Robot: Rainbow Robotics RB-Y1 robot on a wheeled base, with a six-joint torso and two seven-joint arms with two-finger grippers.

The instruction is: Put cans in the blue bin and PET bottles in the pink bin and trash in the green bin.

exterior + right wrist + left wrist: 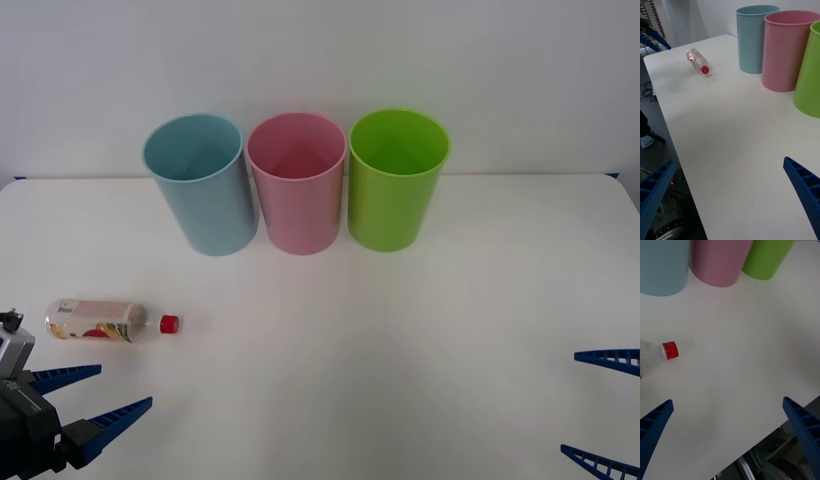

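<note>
PET bottle [108,321] lying just beyond spread-open left gripper [92,397]; right gripper [602,410] also spread, far across table [400,350].

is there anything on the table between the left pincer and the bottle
No. In the front view, bare white table separates the open left pincer from the bottle, which lies on its side. The left wrist view agrees.

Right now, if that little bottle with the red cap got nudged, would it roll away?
Probably: the PET bottle lies on its side on the smooth white table, so a sideways push would likely roll it. It looks clear and empty, so it is probably light and may dent when squeezed. The left gripper sits open nearest it.
</note>
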